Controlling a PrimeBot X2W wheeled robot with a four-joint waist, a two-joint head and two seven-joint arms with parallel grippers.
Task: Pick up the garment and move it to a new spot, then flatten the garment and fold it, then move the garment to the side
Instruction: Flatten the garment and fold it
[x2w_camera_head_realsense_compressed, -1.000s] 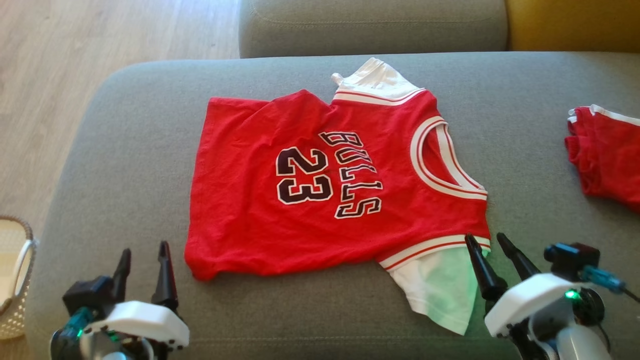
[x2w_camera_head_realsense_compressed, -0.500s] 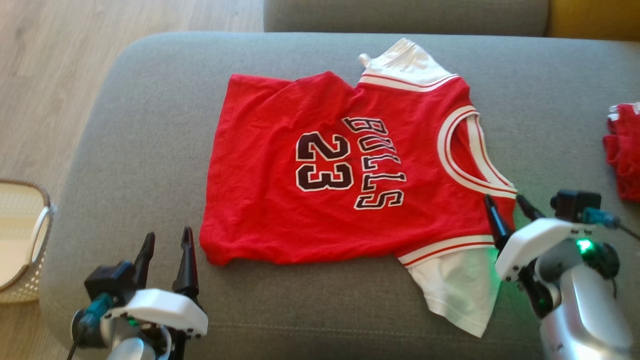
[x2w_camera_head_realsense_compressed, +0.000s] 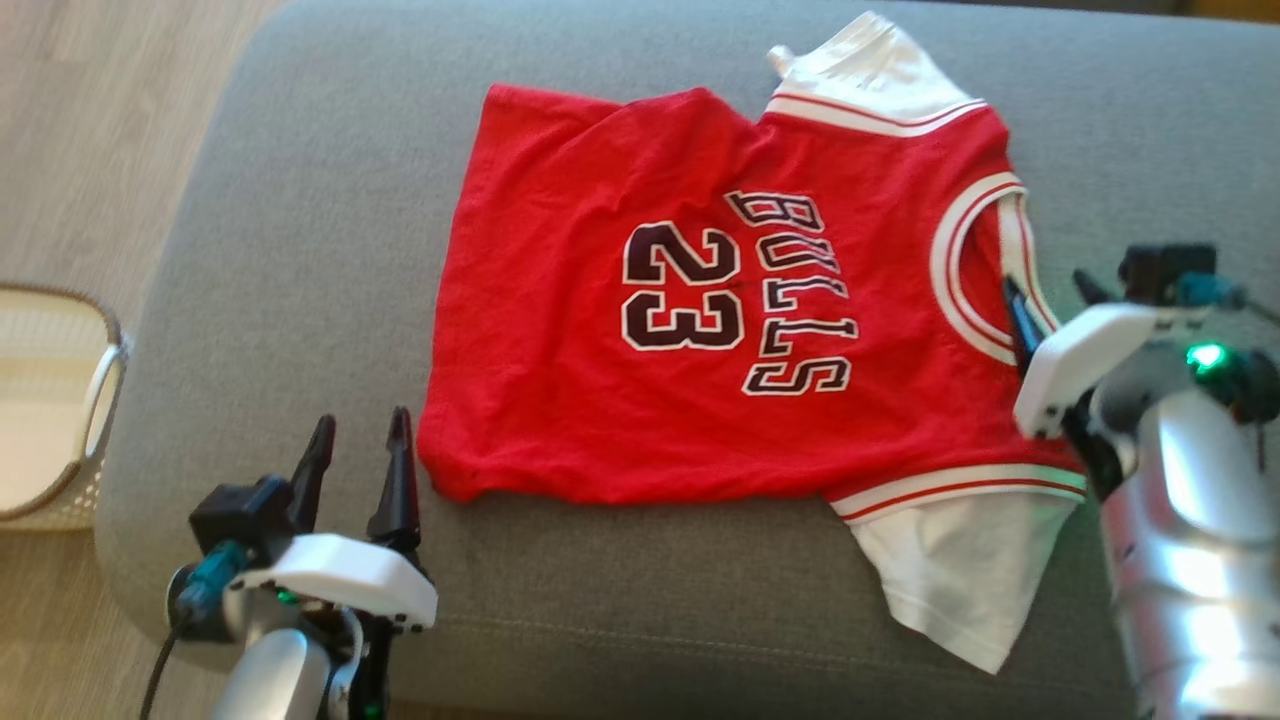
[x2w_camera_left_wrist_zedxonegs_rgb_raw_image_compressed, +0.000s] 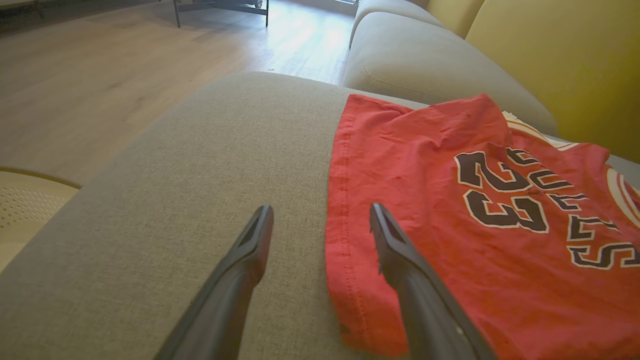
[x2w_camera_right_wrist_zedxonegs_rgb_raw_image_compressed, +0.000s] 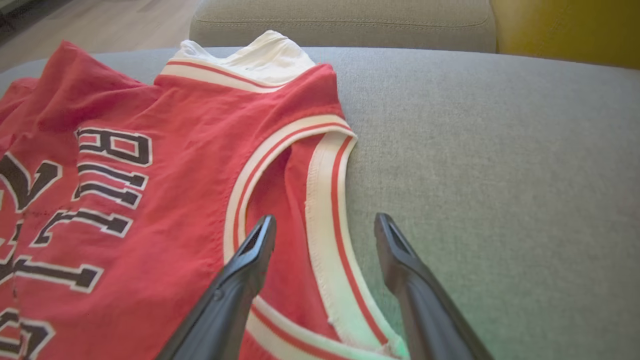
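Observation:
The garment (x2w_camera_head_realsense_compressed: 700, 420) is a red jersey with "BULLS 23" and white sleeves, lying spread on the grey sofa seat (x2w_camera_head_realsense_compressed: 300, 250). My left gripper (x2w_camera_head_realsense_compressed: 362, 420) is open just left of the hem's near corner. In the left wrist view the hem edge of the garment (x2w_camera_left_wrist_zedxonegs_rgb_raw_image_compressed: 425, 165) lies between the fingers of my left gripper (x2w_camera_left_wrist_zedxonegs_rgb_raw_image_compressed: 321, 210). My right gripper (x2w_camera_head_realsense_compressed: 1045, 285) is open at the neck opening. In the right wrist view my right gripper (x2w_camera_right_wrist_zedxonegs_rgb_raw_image_compressed: 325, 220) straddles the white-and-red collar band of the garment (x2w_camera_right_wrist_zedxonegs_rgb_raw_image_compressed: 175, 200), and nothing is gripped.
A pale woven basket (x2w_camera_head_realsense_compressed: 105, 350) stands on the wooden floor (x2w_camera_head_realsense_compressed: 80, 150) left of the sofa. The sofa's back cushion (x2w_camera_right_wrist_zedxonegs_rgb_raw_image_compressed: 340, 20) and a yellow cushion (x2w_camera_right_wrist_zedxonegs_rgb_raw_image_compressed: 565, 25) rise behind the seat. Bare grey seat lies right of the collar.
The head camera has shifted, sliding the scene up and right. My right gripper has advanced from the near white sleeve to the collar. My left gripper has come slightly closer to the hem corner.

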